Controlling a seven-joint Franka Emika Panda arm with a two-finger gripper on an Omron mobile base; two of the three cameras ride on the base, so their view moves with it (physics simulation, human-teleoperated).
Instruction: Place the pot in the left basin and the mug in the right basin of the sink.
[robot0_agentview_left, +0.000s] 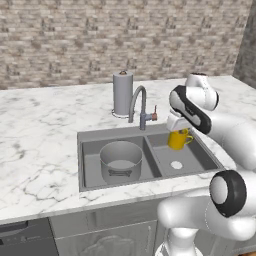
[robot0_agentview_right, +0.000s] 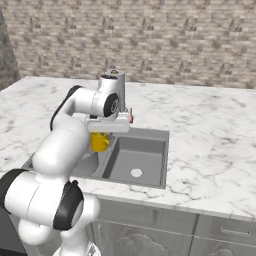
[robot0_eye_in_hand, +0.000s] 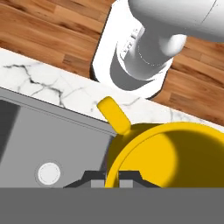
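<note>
The small yellow mug (robot0_agentview_left: 179, 139) hangs well above the sink, near the divider between the basins, and my gripper (robot0_agentview_left: 177, 131) is shut on its rim from above. In the hand view the mug's rim (robot0_eye_in_hand: 131, 144) runs between the two dark fingertips (robot0_eye_in_hand: 98, 177), its handle (robot0_eye_in_hand: 113, 114) points away, and the right basin's pale drain (robot0_eye_in_hand: 49, 173) lies below. The wide grey pot (robot0_agentview_left: 121, 161) stands upright in the larger left basin (robot0_agentview_left: 90, 168) of the sink (robot0_agentview_left: 100, 134). From the right base view the mug (robot0_agentview_right: 99, 143) hangs under the gripper (robot0_agentview_right: 102, 133), beside the right basin (robot0_agentview_right: 142, 152).
A curved grey faucet (robot0_agentview_left: 142, 107) rises behind the sink's divider, with a tall grey paper-towel roll (robot0_agentview_left: 122, 93) behind it. Marble counter (robot0_agentview_left: 35, 145) surrounds the sink, and a brick wall (robot0_agentview_left: 100, 35) stands at the back. Wood floor (robot0_eye_in_hand: 48, 35) lies beyond the counter edge.
</note>
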